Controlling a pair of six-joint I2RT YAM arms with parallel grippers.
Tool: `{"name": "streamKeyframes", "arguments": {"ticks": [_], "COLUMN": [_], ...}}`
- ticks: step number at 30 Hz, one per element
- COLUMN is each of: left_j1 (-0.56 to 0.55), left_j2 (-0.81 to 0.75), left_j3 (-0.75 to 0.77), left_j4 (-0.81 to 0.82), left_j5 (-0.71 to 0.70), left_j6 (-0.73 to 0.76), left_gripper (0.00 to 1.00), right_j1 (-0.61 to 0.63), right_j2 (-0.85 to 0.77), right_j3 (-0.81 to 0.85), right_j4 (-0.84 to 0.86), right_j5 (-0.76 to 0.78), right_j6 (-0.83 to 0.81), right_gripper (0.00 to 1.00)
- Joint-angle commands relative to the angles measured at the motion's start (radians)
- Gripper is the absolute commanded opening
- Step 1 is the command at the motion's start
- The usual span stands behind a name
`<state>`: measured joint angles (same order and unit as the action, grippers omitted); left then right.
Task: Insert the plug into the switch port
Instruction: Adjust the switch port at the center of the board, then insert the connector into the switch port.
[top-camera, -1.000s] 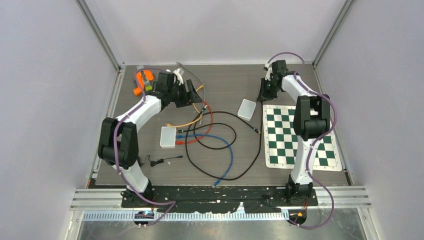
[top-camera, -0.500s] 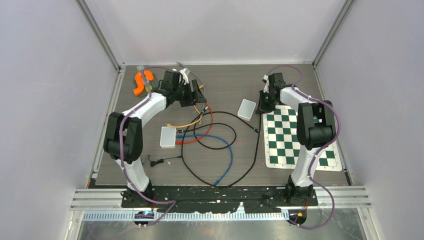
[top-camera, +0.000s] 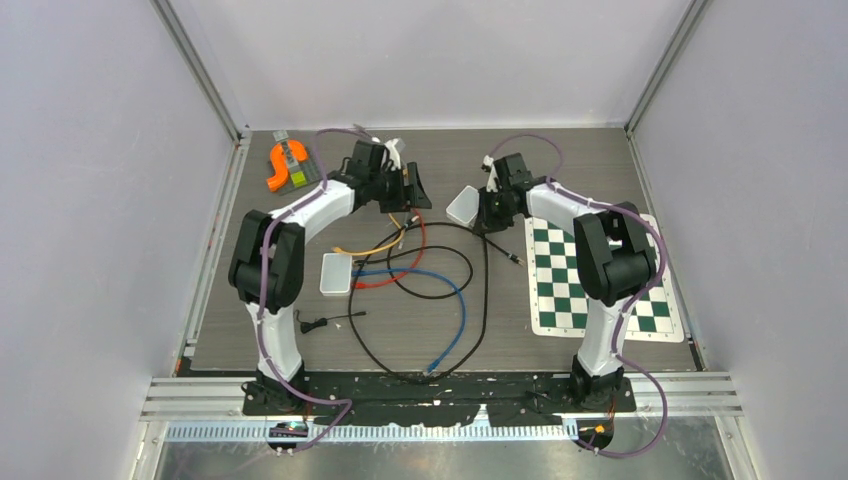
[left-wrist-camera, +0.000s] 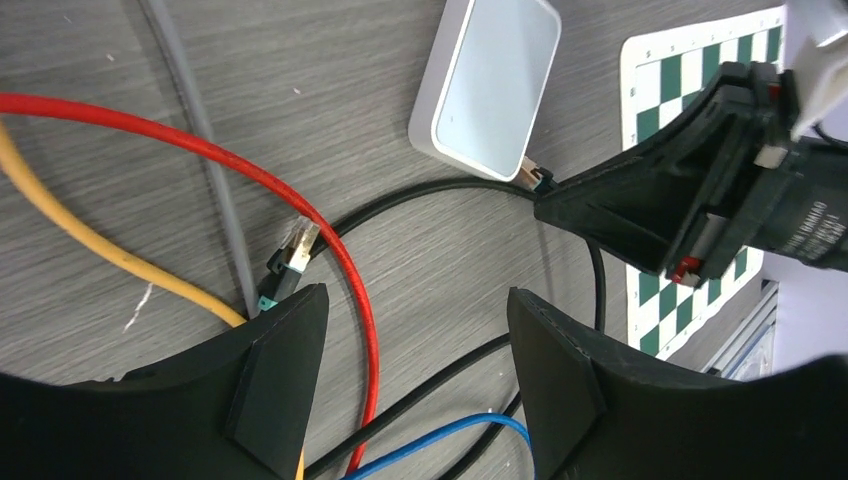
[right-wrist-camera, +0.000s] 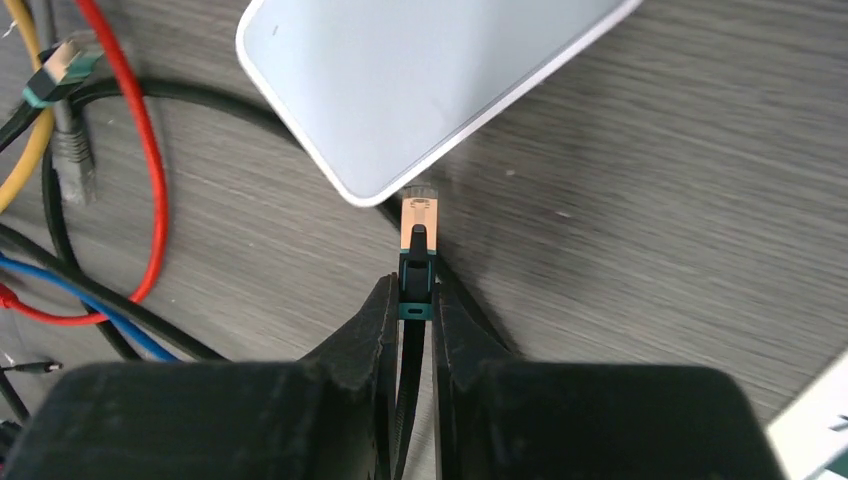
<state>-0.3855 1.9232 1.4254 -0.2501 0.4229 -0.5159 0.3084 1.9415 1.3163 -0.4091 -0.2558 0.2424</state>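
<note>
Just beside the white switch (right-wrist-camera: 420, 80), the right gripper (right-wrist-camera: 415, 300) pinches the plug (right-wrist-camera: 418, 222) of the black cable (left-wrist-camera: 430, 195), apparently aligning it. Next it needs the port, hidden here. The left gripper (left-wrist-camera: 415, 310) hangs open nearby.

the table (right-wrist-camera: 650, 180) top looks like matt grey laminate with a printed wood grain, and the switch (right-wrist-camera: 420, 70) is smooth white plastic with a soft sheen. the plug (right-wrist-camera: 418, 225) is clear plastic over coppery metal contacts, with a teal rubbery boot. the fingers (right-wrist-camera: 362, 335) of the right gripper (right-wrist-camera: 414, 295) are matt black plastic, and the red cable (left-wrist-camera: 150, 125) has a smooth, slightly glossy jacket.
</note>
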Motion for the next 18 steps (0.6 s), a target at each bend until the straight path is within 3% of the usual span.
{"name": "streamKeyframes", "arguments": {"ticks": [1,5,10,18], "left_j1": [-0.021,-0.021,-0.021,-0.022], "left_j2": [0.049,0.092,0.166,0.295], "left_j3": [0.034,0.074,0.182,0.347], "left_j4": [0.035,0.069,0.036,-0.019], "left_j5": [0.007,0.026,0.009,0.035], "left_j6": [0.007,0.013,0.009,-0.031], "left_gripper": [0.69,0.69,0.69,0.68], "right_j1": [0.028,0.019,0.005,0.001], "right_j2": [-0.030,-0.052,-0.072,-0.102], "right_j3": [-0.025,-0.022,0.024,0.019], "right_j4": [0.047,-0.006,-0.108,-0.053], "right_j5": [-0.043,0.031,0.123,0.112], "right_j6": [0.015,-0.063,-0.278,-0.444], "right_gripper": [0.05,0.05,0.05,0.05]}}
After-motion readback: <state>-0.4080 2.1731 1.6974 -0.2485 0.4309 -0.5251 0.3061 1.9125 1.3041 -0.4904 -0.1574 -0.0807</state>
